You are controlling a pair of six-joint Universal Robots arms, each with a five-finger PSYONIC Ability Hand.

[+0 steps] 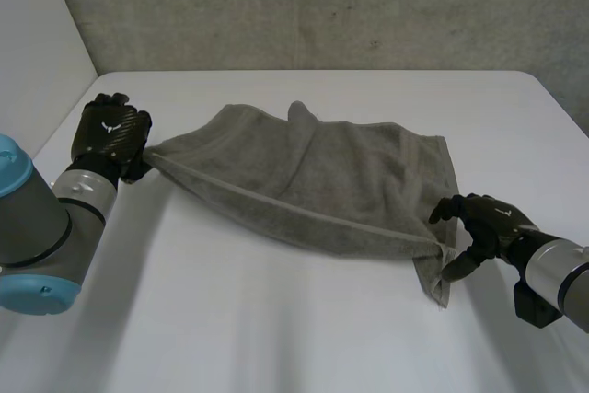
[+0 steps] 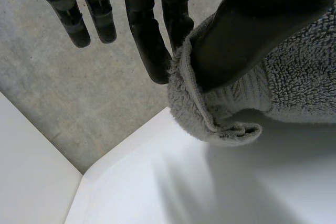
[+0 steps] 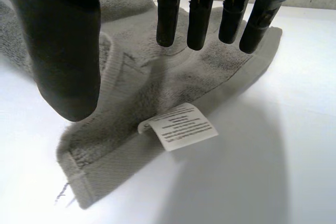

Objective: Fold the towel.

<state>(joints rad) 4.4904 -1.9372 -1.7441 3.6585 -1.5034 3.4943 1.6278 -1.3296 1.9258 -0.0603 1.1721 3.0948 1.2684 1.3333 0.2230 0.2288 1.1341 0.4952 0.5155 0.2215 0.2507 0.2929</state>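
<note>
A grey towel (image 1: 322,181) lies folded over on the white table (image 1: 276,338), pulled out between my two hands. My left hand (image 1: 110,133) holds its left corner well above the table. In the left wrist view the thumb (image 2: 262,30) pinches the towel's hem (image 2: 199,108) against the fingers. My right hand (image 1: 483,223) is at the towel's right near corner, fingers spread and apart from the cloth. In the right wrist view the straight fingers (image 3: 199,9) and thumb hover over the towel corner (image 3: 152,82), which lies flat on the table with its white label (image 3: 184,128) showing.
A grey concrete wall (image 1: 322,6) runs behind the table's far edge, and a white wall (image 1: 37,43) stands at the left. Bare table spreads in front of the towel and beside its right corner (image 3: 273,145).
</note>
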